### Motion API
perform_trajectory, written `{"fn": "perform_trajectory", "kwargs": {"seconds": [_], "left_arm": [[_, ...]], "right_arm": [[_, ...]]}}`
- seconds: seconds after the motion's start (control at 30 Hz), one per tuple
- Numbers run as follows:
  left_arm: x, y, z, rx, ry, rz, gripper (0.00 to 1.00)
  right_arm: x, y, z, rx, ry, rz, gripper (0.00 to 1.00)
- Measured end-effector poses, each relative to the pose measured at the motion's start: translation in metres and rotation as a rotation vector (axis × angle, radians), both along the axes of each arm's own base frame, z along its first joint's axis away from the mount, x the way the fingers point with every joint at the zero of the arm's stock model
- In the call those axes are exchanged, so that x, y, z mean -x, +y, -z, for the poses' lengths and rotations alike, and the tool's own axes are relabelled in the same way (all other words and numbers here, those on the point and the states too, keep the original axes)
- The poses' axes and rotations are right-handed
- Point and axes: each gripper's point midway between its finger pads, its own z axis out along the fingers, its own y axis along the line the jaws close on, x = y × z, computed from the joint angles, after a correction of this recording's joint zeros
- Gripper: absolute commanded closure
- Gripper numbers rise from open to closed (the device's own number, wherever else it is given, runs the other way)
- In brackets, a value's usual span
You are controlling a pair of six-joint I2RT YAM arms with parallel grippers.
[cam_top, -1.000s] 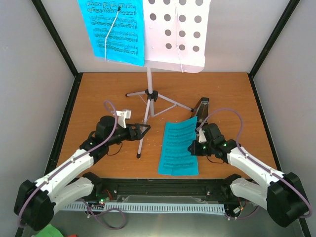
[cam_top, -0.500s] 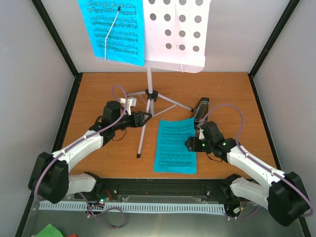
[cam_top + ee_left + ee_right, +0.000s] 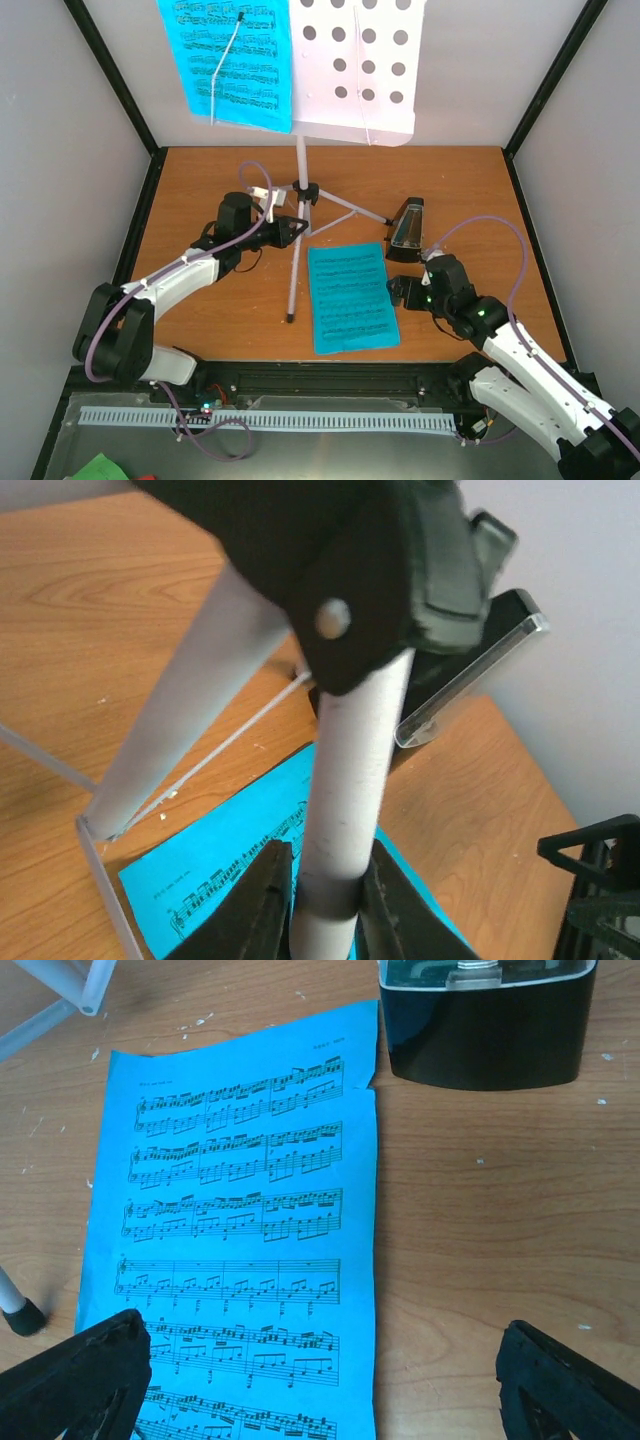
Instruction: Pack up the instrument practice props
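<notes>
High view, two close wrist views.
Top camera looks down from behind the arms [image 3: 170, 285]; both wrist cameras share the cyan sheet [image 3: 250, 1220] and metronome [image 3: 487, 1030].

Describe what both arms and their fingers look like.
The left arm and right arm both have white link shells with black joints and wrists. A lilac cable loops along each. The fingers are black and blocky.

table: orange-brown wooden tabletop [image 3: 230, 320] fills the middle | walls: plain white panels [image 3: 60, 150] at 9, 12 and 3 o'clock | frame: black posts [image 3: 110, 75] slanting at 10 and 2 o'clock | 6 o'clock: grey metal ledge [image 3: 330, 455], white slotted rail [image 3: 300, 420] | light: even, shadows soft
</notes>
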Motion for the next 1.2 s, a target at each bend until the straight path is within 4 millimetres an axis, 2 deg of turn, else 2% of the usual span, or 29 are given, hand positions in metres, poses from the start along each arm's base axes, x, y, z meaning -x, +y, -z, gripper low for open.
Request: {"fn": "perform_trajectory", "kwargs": {"seconds": [0.1, 0.27, 0.53, 0.67, 0.83, 1.1, 1.13, 1.2], "left_arm": [[-0.001, -0.002, -0.001, -0.03, -0.051, 0.015, 0.99], [-0.005, 0.011, -0.001, -0.072, -0.057, -0.064, 1.0], [0.003, 0.054, 0.0, -0.152, -0.041, -0.27, 1.0], [0.005, 0.062, 0.001, -0.126, -0.025, -0.334, 1.0], [0.005, 0.047, 0.002, -0.103, -0.018, -0.372, 1.0], [0.001, -0.01, 0.001, -0.037, 0.011, -0.351, 1.0], [-0.001, -0.017, 0.001, -0.032, 0.015, -0.345, 0.98], [-0.003, -0.028, 0.001, -0.025, 0.02, -0.331, 0.86]], "right_arm": [[0.002, -0.002, 0.002, 0.005, 0.01, 0.01, 0.07], [0.003, -0.004, 0.003, 0.008, 0.022, 0.02, 0.07], [0.003, -0.004, 0.003, -0.001, 0.022, 0.027, 0.06], [0.001, -0.003, 0.001, -0.008, 0.014, 0.029, 0.06], [0.001, -0.003, 0.001, -0.009, 0.013, 0.035, 0.06], [0.002, -0.005, -0.005, -0.02, -0.002, 0.049, 0.06], [0.002, -0.006, -0.006, -0.023, -0.005, 0.051, 0.06], [0.002, -0.006, -0.009, -0.027, -0.012, 0.053, 0.06]]}}
